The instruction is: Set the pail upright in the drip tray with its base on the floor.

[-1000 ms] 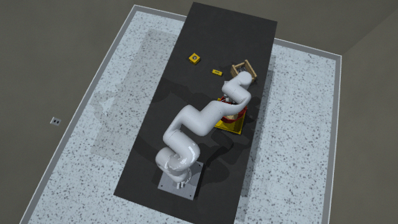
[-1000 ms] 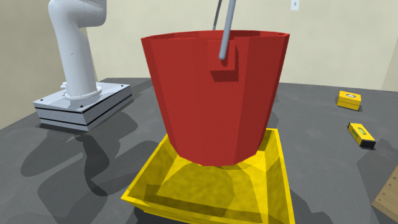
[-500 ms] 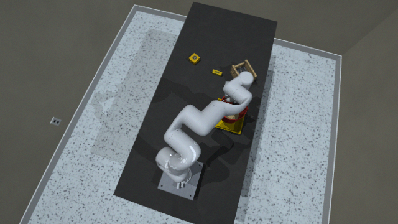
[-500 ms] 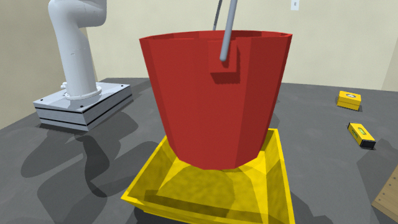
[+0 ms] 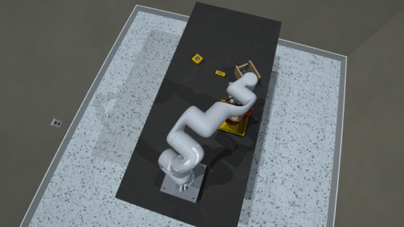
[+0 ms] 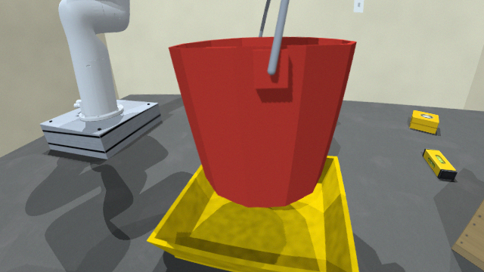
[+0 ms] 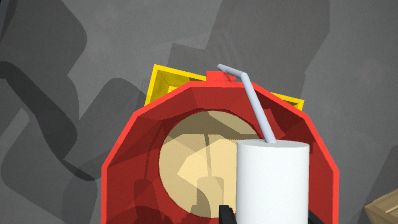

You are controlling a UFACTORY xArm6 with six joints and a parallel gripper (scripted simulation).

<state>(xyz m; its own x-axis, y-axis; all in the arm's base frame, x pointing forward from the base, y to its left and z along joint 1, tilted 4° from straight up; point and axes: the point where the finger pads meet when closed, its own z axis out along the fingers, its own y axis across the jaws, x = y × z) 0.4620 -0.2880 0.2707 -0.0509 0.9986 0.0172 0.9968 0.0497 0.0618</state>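
Note:
A red pail point(image 6: 261, 121) hangs upright by its grey wire handle point(image 6: 277, 38) over the yellow drip tray point(image 6: 261, 227). Its base is still higher than the tray's walls, well above the floor, with its shadow on the floor below. In the wrist view I look down into the pail point(image 7: 220, 160), and the tray's far corners point(image 7: 162, 85) peek out behind it. My gripper point(image 7: 270, 217) is shut on the handle's white grip point(image 7: 272, 180); only the dark fingertips show at the bottom edge. From above, the arm hides most of the pail point(image 5: 241, 116) and the tray point(image 5: 235, 126).
Two small yellow blocks point(image 6: 424, 122) point(image 6: 439, 163) lie on the dark table to the right. A wooden crate point(image 5: 247, 72) stands beyond the tray; its corner also shows in the wrist view point(image 7: 382, 212). The arm's base plate point(image 6: 100, 125) is at the left.

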